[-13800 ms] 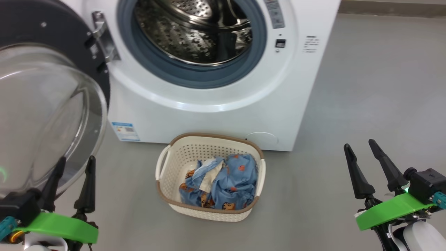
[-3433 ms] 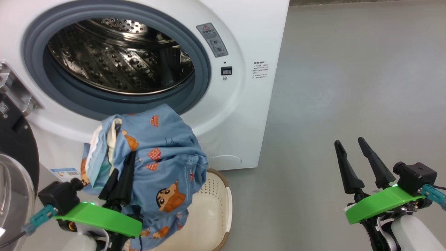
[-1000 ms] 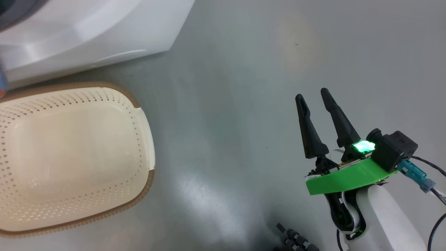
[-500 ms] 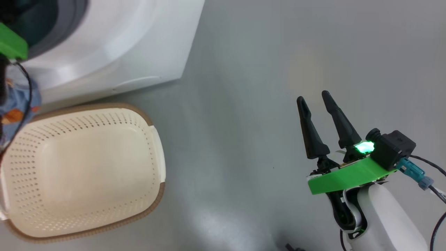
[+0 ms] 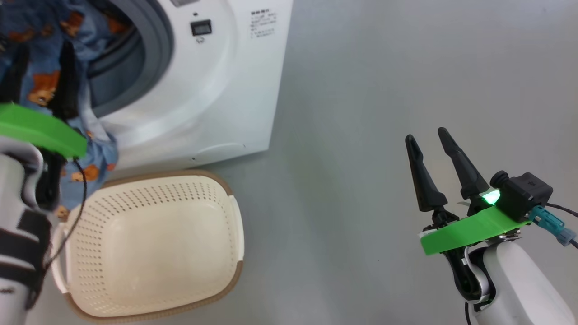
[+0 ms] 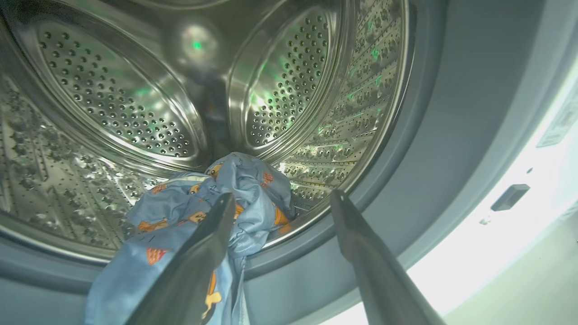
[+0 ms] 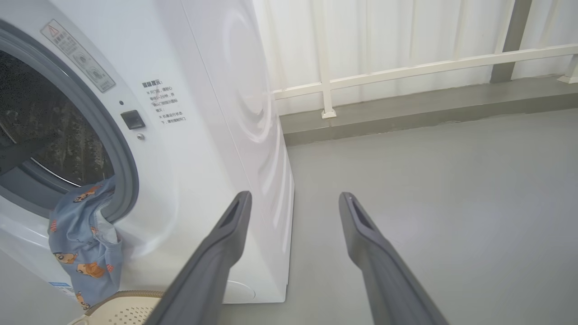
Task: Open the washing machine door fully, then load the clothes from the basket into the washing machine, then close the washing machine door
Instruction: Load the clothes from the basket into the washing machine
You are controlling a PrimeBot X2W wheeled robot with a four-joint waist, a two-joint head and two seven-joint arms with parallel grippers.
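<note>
Left gripper (image 6: pixel 282 196) spread wide at the drum (image 6: pixel 135 113) mouth, gripping nothing; the clothes (image 6: pixel 253 180) drape over the lower edge of the washing machine (image 5: pixel 216 90) gasket (image 6: pixel 429 135) (part hangs outside, above the basket (image 5: pixel 167 174)). Right gripper (image 5: pixel 426 134) equally wide, empty, above the floor (image 5: pixel 361 90).

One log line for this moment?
light blue bear-print clothes: draped over grey gasket lip, partly in steel drum | cream perforated basket: empty | left gripper: open at drum mouth | right gripper: open, over floor

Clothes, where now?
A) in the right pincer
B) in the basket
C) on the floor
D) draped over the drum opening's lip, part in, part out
D: the clothes lie across the opening lip of the washing machine, one end in the drum, the rest hanging outside.
</note>
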